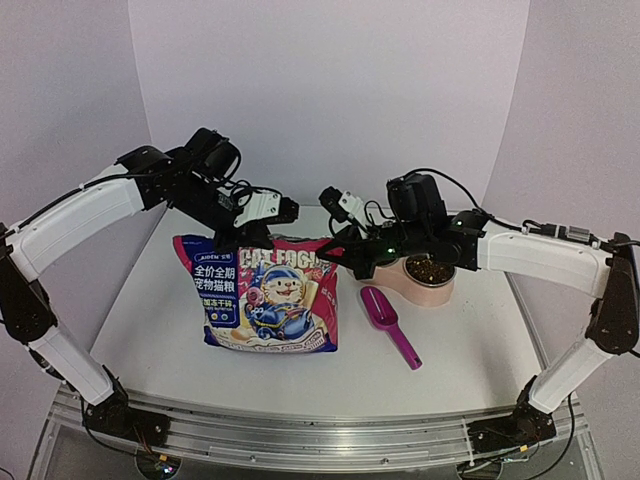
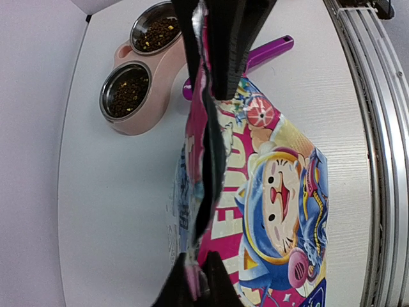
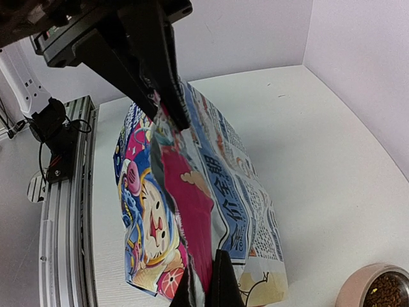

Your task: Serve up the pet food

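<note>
The cat food pouch (image 1: 265, 295) stands on the table, glossy pink, blue and white with a cartoon cat. My left gripper (image 1: 243, 238) is shut on the middle of its top rim; in the left wrist view (image 2: 193, 281) the fingers pinch the pouch (image 2: 268, 192) rim. My right gripper (image 1: 335, 255) is shut on the top right corner; in the right wrist view (image 3: 208, 288) the fingers pinch the pouch (image 3: 192, 192) edge. Brown kibble (image 1: 430, 270) lies in the feeder bowls, also seen in the left wrist view (image 2: 128, 96).
A pink double-bowl feeder (image 1: 420, 285) stands right of the pouch, behind my right arm. A magenta scoop (image 1: 388, 322) lies on the table in front of it. Metal rails (image 1: 300, 440) run along the near table edge.
</note>
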